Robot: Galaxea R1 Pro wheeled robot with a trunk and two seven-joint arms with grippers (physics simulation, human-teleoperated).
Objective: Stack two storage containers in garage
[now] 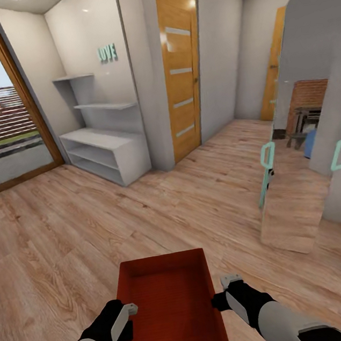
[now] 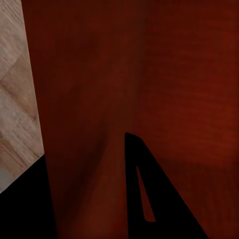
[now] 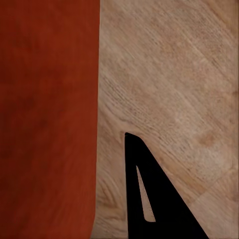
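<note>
At the bottom of the head view, both of my arms reach forward and inward, grey sleeves ending in black wrists. The left gripper (image 1: 127,310) closes its black fingers on either side of the left wall of an orange-red storage container (image 1: 169,306), and the right gripper (image 1: 226,291) meets the opposite wall, so I carry the box with each claw gripping a side wall between its own fingers, above the light wood-plank floor (image 1: 55,235). The container is lidless and I look down into its bare interior. Ahead stand a white shelf unit (image 1: 105,147), a wooden door (image 1: 182,71), and a mirror (image 1: 296,136) with teal handles at the right. A glass garden door (image 1: 1,124) is at the far left.

In the left wrist view, the container's red wall (image 2: 139,89) sits right up against the camera, with a strip of plank floor (image 2: 15,99) beside it and one dark fingertip (image 2: 159,199) across the red surface.

In the right wrist view, the container's wall (image 3: 50,119) takes one side and the plank floor (image 3: 169,89) the other; a dark fingertip (image 3: 159,199) lies over the planks, just beside the box's edge.
</note>
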